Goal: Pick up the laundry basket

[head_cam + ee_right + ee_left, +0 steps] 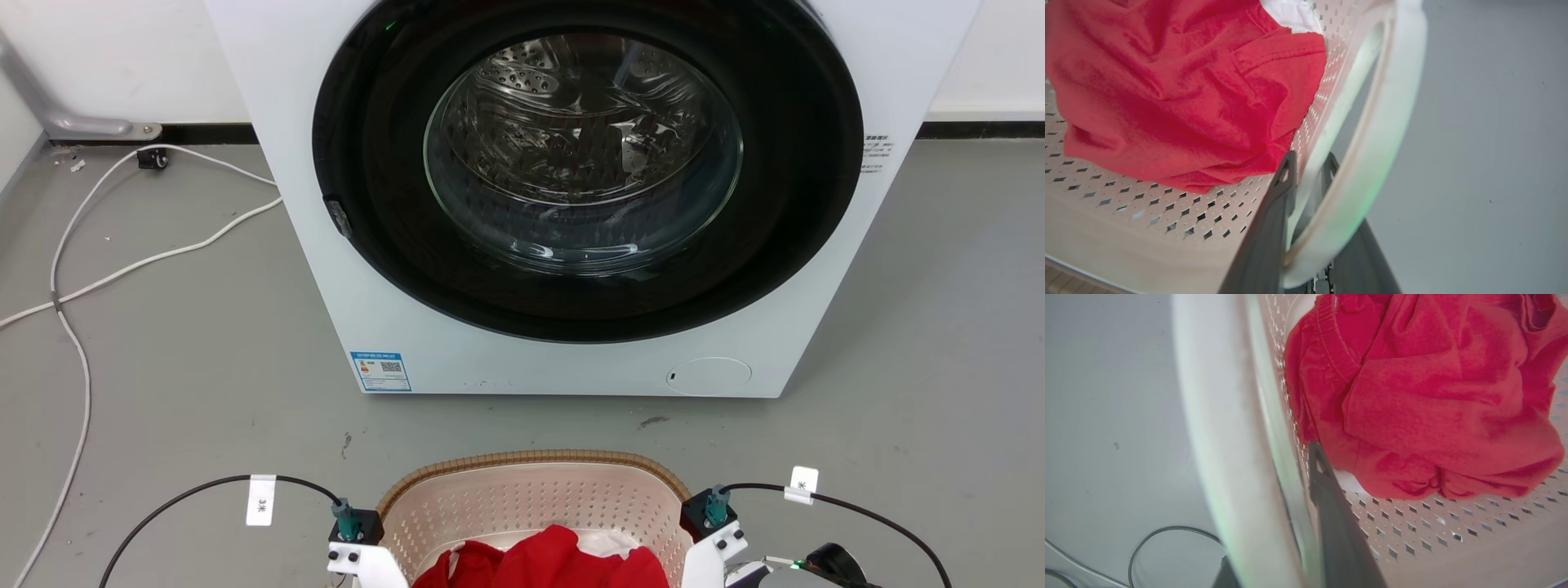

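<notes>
Two white side handles are what matter on the laundry basket (pixel 522 498); it sits on the grey floor (pixel 204 384) close before the robot, near the front of the washing machine (pixel 326 269) with a strip of floor between. Thin perforated plastic like that I would judge light and fairly stiff, though the long walls may bow if squeezed mid-span, and the smooth surface could slip in a narrow pinch; the load is small, a crumpled red garment (pixel 539 563) over a bit of white cloth (pixel 1290 12), soft stuff that adds little weight but may slide to one end if the basket tips; so the sound hold is at both ends together, kept level, up by the rim where the handles stiffen it.

Seen from its own wrist, the left gripper (pixel 1269 502) straddles the left handle (pixel 1216 416), one dark finger inside along the wall and the other's tip just outside; whether it presses I cannot tell. The right gripper (pixel 1309 160) has its fingers drawn close on the side wall at the right handle (pixel 1392 102), one inside, one through the handle's opening, and looks clamped there. Off to the left a white cable (pixel 82 269) trails over the floor, well apart from the basket.
</notes>
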Controlling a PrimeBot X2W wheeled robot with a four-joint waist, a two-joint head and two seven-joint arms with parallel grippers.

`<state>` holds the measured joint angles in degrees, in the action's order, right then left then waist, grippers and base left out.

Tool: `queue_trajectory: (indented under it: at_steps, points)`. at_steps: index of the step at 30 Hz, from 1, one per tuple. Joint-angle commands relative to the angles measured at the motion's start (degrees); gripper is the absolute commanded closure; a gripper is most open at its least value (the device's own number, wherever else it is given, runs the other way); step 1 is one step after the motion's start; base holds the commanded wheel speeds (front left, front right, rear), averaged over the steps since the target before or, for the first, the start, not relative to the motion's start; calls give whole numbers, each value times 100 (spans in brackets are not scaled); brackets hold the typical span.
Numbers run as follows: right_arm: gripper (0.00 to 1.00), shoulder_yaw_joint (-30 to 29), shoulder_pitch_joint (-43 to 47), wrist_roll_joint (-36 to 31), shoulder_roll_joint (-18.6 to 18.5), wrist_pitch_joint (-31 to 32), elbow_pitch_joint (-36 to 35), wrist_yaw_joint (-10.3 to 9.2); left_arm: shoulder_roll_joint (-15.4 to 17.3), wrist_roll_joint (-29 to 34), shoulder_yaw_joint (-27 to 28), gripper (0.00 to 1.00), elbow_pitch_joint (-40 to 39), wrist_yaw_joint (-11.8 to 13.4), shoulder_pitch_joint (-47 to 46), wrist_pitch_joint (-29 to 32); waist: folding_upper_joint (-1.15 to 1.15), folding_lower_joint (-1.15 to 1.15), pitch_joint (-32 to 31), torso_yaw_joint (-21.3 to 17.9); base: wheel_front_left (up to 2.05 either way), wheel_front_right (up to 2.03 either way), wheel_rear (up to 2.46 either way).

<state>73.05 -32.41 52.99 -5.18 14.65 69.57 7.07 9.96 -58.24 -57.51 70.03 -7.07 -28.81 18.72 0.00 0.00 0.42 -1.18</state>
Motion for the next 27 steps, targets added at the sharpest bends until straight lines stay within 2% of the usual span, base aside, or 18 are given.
queue_trajectory:
  at_steps: [1, 27]
  points:
    - [100, 52, -34, -3, 147, -17, -62, 76, -95, -9, -31, 100, -77, -62, -156, -63, 0, 0, 1, 0, 0, 0, 0]
    - [100, 54, 23, 9, 125, -27, -71, 77, -97, -309, -322, 100, -27, -62, -177, -145, 0, 0, 11, -32, 0, 0, 0]
